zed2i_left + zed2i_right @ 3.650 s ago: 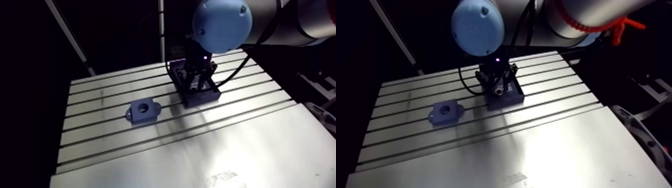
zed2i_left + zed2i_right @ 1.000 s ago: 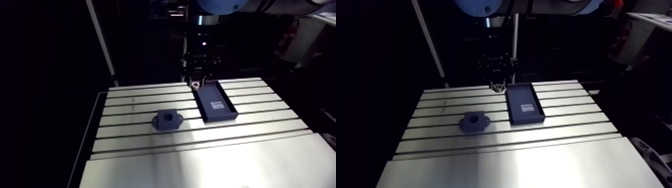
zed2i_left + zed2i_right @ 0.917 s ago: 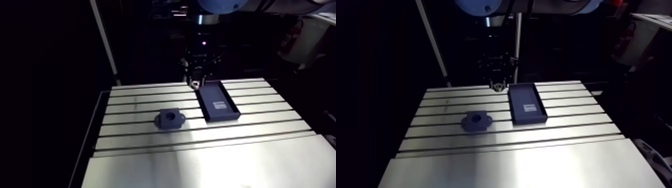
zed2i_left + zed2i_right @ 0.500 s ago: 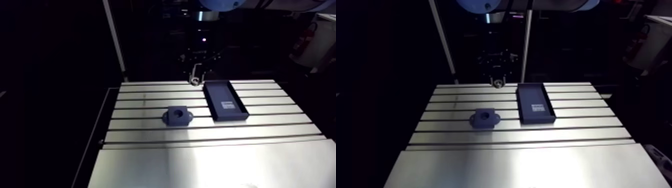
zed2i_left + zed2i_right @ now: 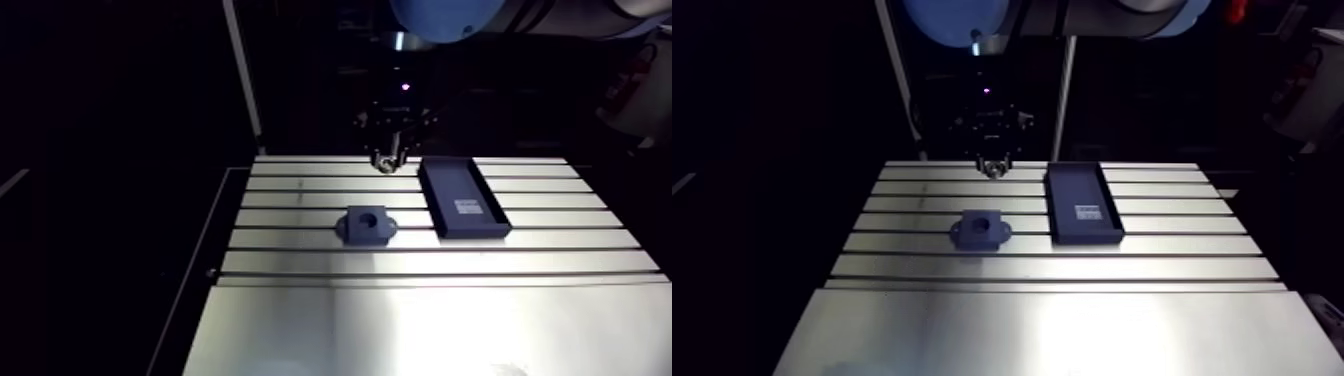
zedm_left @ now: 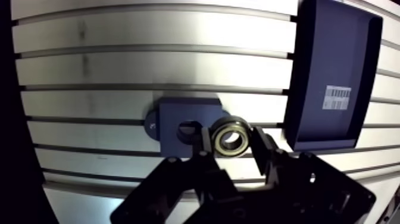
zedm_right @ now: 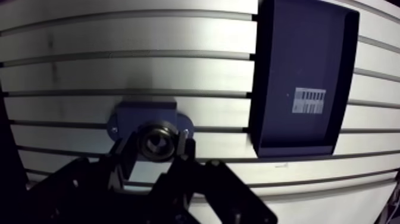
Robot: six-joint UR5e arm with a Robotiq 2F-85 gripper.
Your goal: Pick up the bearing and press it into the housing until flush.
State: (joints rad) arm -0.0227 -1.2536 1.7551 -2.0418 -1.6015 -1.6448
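2 fingers (image 6: 203,143) are clasping the bearing (image 6: 231,123) aloft, upper centre in the arm view; the housing (image 5: 366,224) is sitting mid-frame on the tabletop (image 5: 420,320), tray (image 5: 463,197) to its right.

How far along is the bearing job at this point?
Done: the bearing is picked up, clamped in the gripper, and the tray shows only a label. In hand: the gripper hangs above the table, the housing beneath it in the wrist view. Left: lining up over the housing's open bore, lowering, and pressing the bearing in flush.
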